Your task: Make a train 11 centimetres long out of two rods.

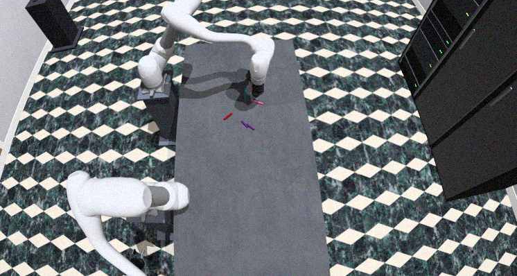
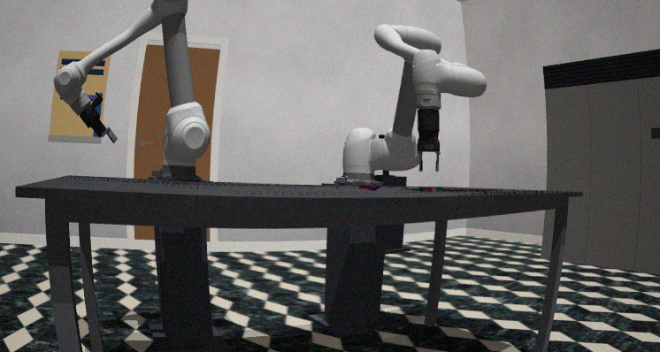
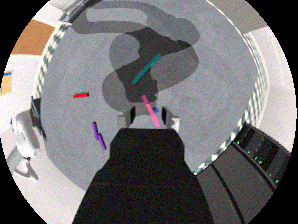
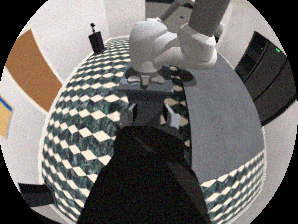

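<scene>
A turquoise rod (image 3: 146, 69) (image 1: 245, 93) lies in the arm's shadow. A pink rod (image 3: 151, 112) (image 1: 258, 102) lies near it, apart from it. A small blue rod (image 3: 156, 110) lies close beside the pink rod; whether they touch I cannot tell. A red rod (image 1: 227, 116) (image 3: 81, 95) lies apart. Two purple rods, one (image 1: 244, 123) (image 3: 95, 130) and another (image 1: 250, 127) (image 3: 102, 141), lie with ends beside each other, slightly offset. My left gripper (image 2: 429, 168) (image 3: 148, 111) is open and empty, above the pink and blue rods. My right gripper (image 2: 111, 135) (image 4: 150, 109) is open and empty, away from the table.
The rods lie on a long grey table (image 1: 249, 202) (image 2: 277, 195). The left arm's pedestal (image 1: 159, 118) and the right arm's pedestal (image 2: 184, 275) stand along one long side of the table. A black cabinet (image 1: 473, 104) stands on the floor beyond the opposite side.
</scene>
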Available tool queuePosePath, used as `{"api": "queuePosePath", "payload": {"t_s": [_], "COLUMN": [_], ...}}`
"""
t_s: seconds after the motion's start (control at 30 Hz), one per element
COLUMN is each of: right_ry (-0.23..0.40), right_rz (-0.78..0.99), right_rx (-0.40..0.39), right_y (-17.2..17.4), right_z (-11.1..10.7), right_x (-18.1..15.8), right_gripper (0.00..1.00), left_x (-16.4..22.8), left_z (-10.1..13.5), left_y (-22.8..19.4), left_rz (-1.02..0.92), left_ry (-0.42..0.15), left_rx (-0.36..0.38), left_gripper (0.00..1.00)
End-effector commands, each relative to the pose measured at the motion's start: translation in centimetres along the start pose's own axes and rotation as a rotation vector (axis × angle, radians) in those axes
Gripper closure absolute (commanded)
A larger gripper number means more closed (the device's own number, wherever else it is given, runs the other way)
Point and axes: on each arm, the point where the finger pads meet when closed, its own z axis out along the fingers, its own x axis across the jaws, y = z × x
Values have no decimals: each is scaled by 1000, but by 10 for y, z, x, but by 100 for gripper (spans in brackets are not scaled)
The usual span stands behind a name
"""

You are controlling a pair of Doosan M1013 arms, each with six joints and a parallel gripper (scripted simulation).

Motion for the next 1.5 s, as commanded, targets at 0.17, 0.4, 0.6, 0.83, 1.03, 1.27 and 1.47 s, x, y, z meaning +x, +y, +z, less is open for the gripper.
{"api": "queuePosePath", "payload": {"t_s": [0.17, 0.4, 0.6, 0.83, 1.03, 1.27, 1.47], "right_ry": [11, 11, 11, 11, 11, 11, 11], "right_rz": [6, 6, 6, 6, 6, 6, 6], "right_rx": [-7, -7, -7, -7, -7, -7, -7], "right_y": [0, 0, 0, 0, 0, 0, 0], "right_z": [0, 0, 0, 0, 0, 0, 0], "right_x": [2, 2, 2, 2, 2, 2, 2], "right_gripper": [0, 0, 0, 0, 0, 0, 0], "left_x": [-4, -5, -6, -8, -11, -16, -21], "left_z": [-1, -1, -1, -1, -1, -1, -2], "left_y": [-5, -7, -9, -9, -9, -9, -8], "left_rz": [330, 545, 755, 986, 1185, 1429, 1615], "left_ry": [-1, -1, 0, 0, 1, 2, 2], "left_rx": [-5, -5, -5, -5, -5, -5, -5], "left_gripper": [0, 0, 0, 0, 0, 0, 0]}}
